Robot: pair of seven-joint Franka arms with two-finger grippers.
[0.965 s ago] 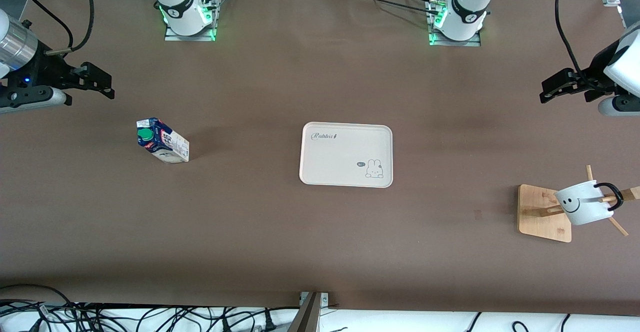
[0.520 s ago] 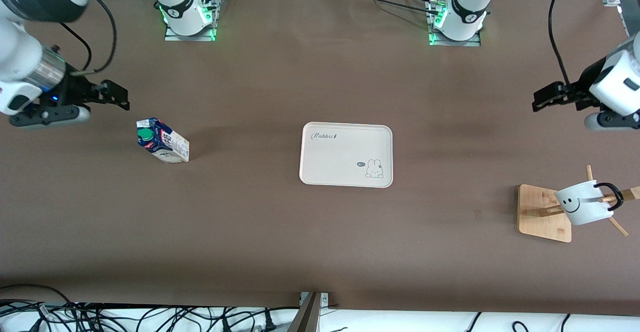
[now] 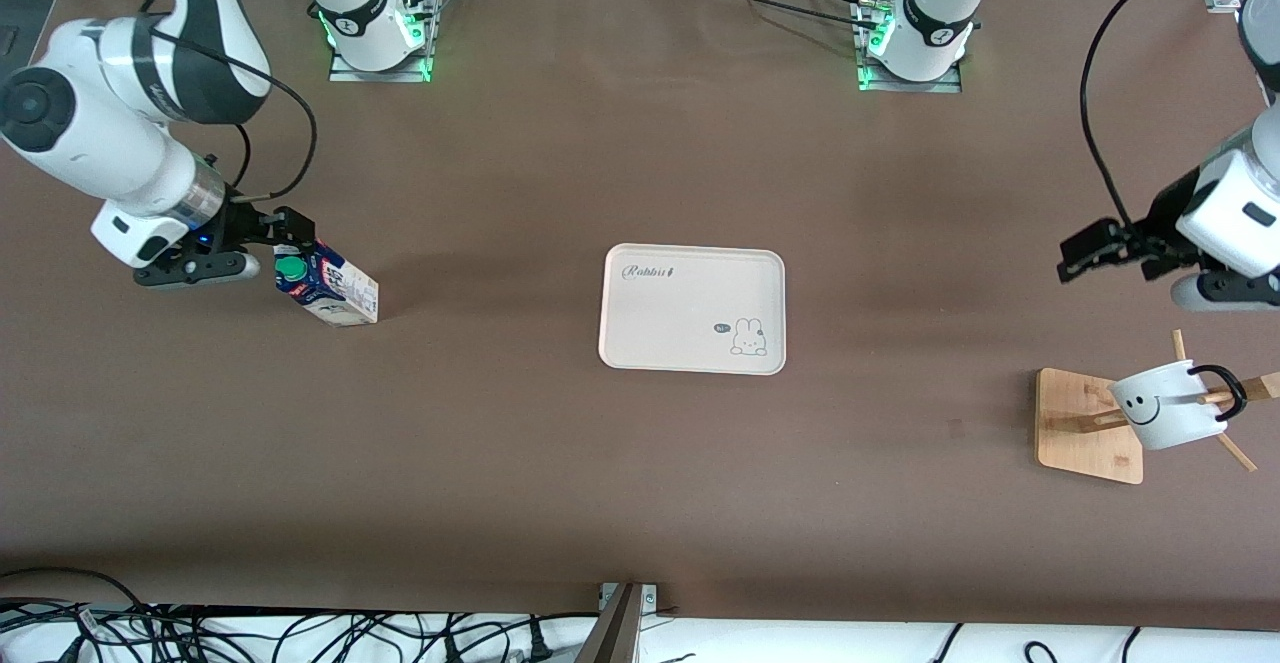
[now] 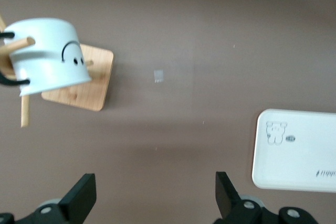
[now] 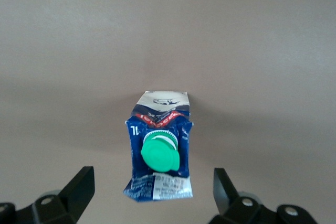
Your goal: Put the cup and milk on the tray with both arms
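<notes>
Below the right gripper's (image 5: 149, 195) open jaws stands the blue-white gable-top milk carton (image 5: 159, 148), ungrasped; next, descend and close. Left gripper (image 4: 152, 198), jaws open, approaches the white smiley mug (image 4: 48, 56).

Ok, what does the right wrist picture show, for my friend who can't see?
A blue and white milk carton with a green cap stands on a brown table. The right gripper is open above the carton, not touching it.
</notes>
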